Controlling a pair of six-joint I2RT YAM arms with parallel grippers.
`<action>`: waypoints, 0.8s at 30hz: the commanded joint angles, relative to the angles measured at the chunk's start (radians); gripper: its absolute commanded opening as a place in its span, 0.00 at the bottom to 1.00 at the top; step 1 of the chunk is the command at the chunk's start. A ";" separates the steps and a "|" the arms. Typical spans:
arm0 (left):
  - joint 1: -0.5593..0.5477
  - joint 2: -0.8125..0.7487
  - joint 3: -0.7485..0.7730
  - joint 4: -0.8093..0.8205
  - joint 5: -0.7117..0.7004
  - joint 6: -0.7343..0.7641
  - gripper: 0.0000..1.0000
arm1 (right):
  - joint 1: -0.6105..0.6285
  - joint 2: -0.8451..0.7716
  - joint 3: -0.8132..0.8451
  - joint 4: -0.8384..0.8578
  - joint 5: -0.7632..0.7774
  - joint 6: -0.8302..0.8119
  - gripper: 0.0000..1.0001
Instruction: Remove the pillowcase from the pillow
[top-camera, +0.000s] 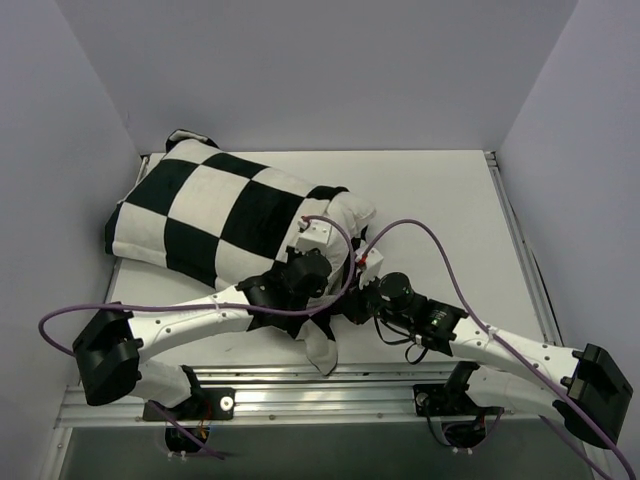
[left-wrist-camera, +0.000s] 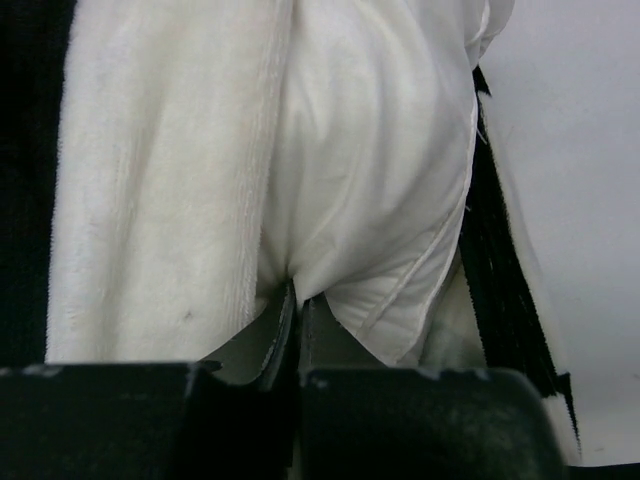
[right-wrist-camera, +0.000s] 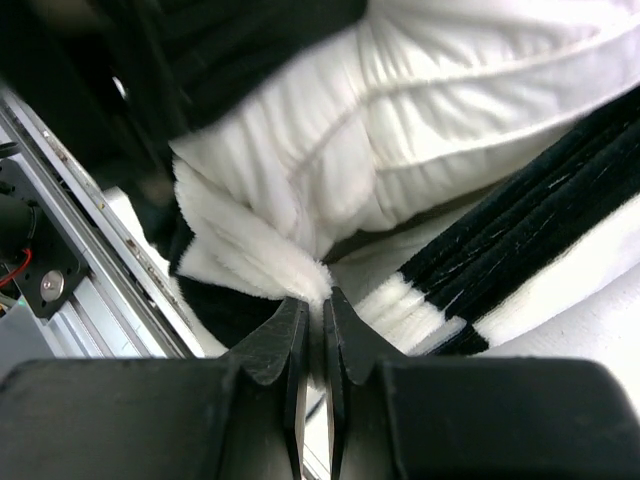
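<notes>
Left wrist: left jaws clenched on pillow (left-wrist-camera: 380, 180) fabric; right jaws pinch pillowcase (right-wrist-camera: 270, 260) edge (fuzzy white).

Both arms reach inward, left claw (left-wrist-camera: 298, 300) and right claw (right-wrist-camera: 318, 300) pinched tight.

readable text: none | labels, brands: none | numbers, signs: none

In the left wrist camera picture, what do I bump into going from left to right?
Fluffy white part of the pillowcase → smooth white pillow → the pillowcase's black edge → table.
</notes>
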 joint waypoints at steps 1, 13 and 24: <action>0.086 -0.084 0.103 -0.120 -0.032 -0.081 0.02 | 0.010 -0.034 -0.007 -0.018 -0.028 0.013 0.00; 0.261 -0.153 0.239 0.142 0.048 -0.232 0.02 | 0.005 0.044 0.010 -0.066 -0.094 -0.007 0.00; 0.315 -0.257 0.302 0.113 0.203 -0.341 0.02 | -0.135 0.158 -0.007 -0.066 -0.134 0.036 0.00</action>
